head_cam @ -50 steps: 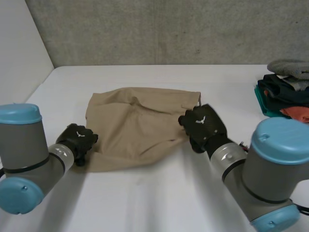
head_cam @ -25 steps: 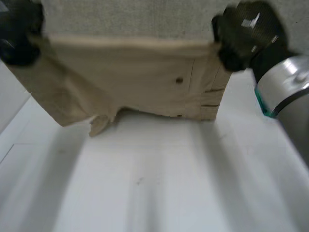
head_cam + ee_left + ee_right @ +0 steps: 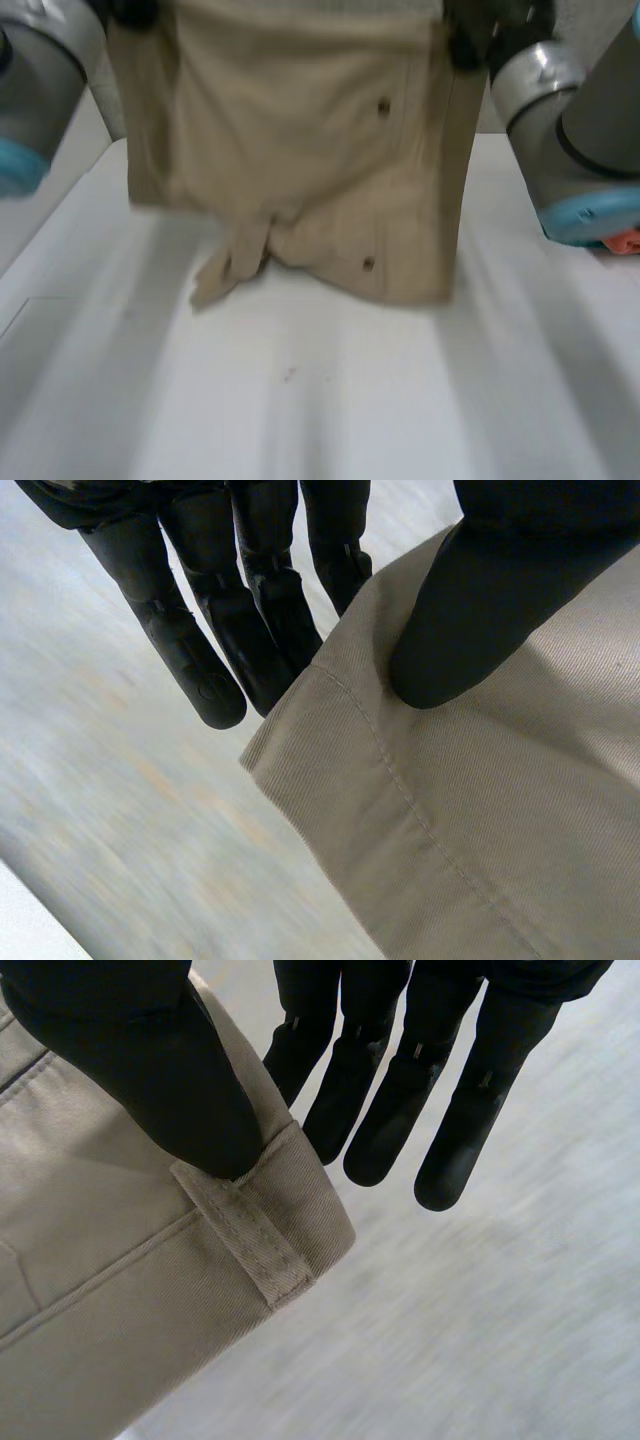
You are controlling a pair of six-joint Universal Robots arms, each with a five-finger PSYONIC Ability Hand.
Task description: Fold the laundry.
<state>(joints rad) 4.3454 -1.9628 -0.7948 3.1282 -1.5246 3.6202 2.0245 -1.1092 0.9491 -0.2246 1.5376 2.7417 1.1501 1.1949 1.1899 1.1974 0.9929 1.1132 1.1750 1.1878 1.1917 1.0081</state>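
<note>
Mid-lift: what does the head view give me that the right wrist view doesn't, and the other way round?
Head view: the whole beige shorts hanging between the left arm and right arm, two buttons on the front, and the bunched lower edge down by the table. Right wrist view: the grip itself, with the right hand pressing its thumb on a belt loop at the waistband corner, straight fingers behind the cloth. Both: the shorts, with the right hand at their top corner.

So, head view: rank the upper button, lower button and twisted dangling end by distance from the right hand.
1. Upper button, just below the right hand.
2. Lower button, near the tan garment's hem.
3. Twisted end, low at the opposite side.
</note>
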